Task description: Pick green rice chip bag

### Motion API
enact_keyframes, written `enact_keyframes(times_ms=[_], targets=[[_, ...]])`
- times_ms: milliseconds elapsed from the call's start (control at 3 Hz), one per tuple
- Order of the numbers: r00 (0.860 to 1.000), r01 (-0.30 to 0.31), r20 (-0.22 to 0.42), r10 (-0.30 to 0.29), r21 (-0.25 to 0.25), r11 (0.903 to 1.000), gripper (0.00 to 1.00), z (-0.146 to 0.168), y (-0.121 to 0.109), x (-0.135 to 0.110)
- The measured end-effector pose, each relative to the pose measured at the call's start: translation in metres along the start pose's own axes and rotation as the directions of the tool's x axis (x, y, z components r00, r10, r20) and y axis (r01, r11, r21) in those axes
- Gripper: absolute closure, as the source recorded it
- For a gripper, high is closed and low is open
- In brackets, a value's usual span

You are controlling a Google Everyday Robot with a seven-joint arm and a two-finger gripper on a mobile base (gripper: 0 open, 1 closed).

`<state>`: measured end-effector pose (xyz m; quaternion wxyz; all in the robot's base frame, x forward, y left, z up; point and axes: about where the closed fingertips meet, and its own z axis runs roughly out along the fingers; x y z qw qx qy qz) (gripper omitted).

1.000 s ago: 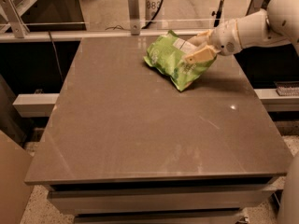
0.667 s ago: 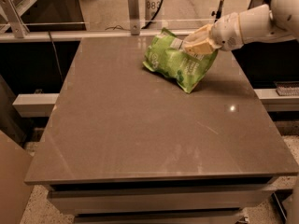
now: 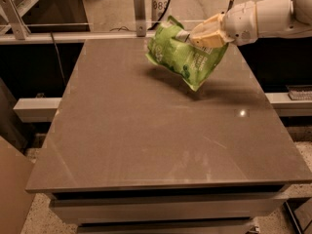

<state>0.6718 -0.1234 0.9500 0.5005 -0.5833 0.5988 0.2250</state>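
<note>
The green rice chip bag [image 3: 183, 55] is a crinkled light-green bag with darker green print. It hangs tilted in the air above the far right part of the grey table [image 3: 146, 130], with its shadow on the surface below. My gripper [image 3: 197, 35] reaches in from the upper right on a white arm [image 3: 265, 16] and is shut on the bag's upper right edge.
A metal rail [image 3: 73, 35] and an upright post [image 3: 140, 11] run along the table's far edge. A grey ledge [image 3: 34, 106] sits to the left, and a brown board [image 3: 12, 189] stands at the lower left. A shelf [image 3: 300, 94] lies to the right.
The bag has gone from resting on the table to hanging in the air. My gripper has risen with it and the bag now tilts downward.
</note>
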Motion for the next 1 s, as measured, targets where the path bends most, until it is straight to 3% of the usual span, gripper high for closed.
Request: enact_keyframes(times_ms=[333,667,1000], targets=[[0.995,0.091,0.035,-0.094,0.067,0.9935,1.00,-0.023,-0.007,-0.037],[0.968,0.236,0.049,-0.247,0.162,0.9581,1.00,-0.052,-0.017,-0.085],[0.964,0.250,0.048,-0.261,0.161,0.9546,1.00,-0.050,-0.017,-0.086]])
